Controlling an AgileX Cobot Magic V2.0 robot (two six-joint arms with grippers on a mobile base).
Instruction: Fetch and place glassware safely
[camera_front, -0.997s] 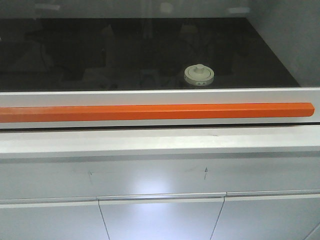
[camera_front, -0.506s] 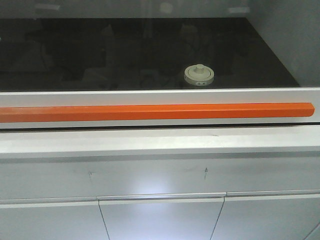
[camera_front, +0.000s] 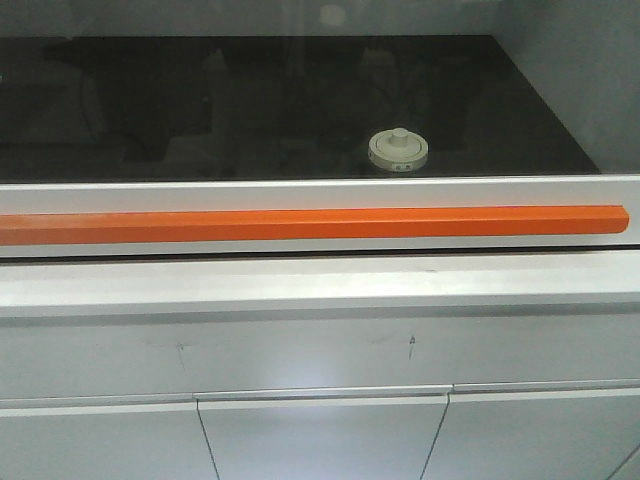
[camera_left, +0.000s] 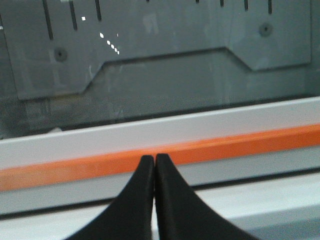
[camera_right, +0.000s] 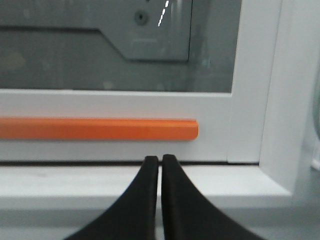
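- While neither arm appeared in the front view, each wrist camera showed its own gripper held low and level, pointed at the front of a glass-fronted cabinet.
- The left gripper (camera_left: 154, 158) was seen with its two black fingers pressed together along their inner edges, with nothing between them.
- Its tips were aimed at the orange bar (camera_left: 240, 142) that ran across the white sash frame. They overlapped the bar's lower edge in the picture, but whether they touched it could not be told.
- The right gripper (camera_right: 160, 159) was likewise closed and empty, with only a hairline slit between the fingers.
- Its tips were set just below the orange bar, a little short of the bar's right end, over the dark gap between the sash frame and the white ledge (camera_right: 60, 182). The upright white side frame (camera_right: 250, 100) stood to their right.
- The glass jar (camera_front: 398, 151) was shown by the front view alone. It stood upright on the dark floor (camera_front: 480, 110) inside the cabinet, behind the glass pane (camera_front: 200, 100), with its cream-white lid (camera_front: 398, 146) on and the knob uppermost.
- The jar was placed right of centre, close behind the sash's lower rail and well left of the bar's right end.
- Both grippers were thus on the near side of the sash, and the jar lay beyond the glass, apart from both.
- Below the ledge, pale cabinet doors (camera_front: 320, 440) were seen.
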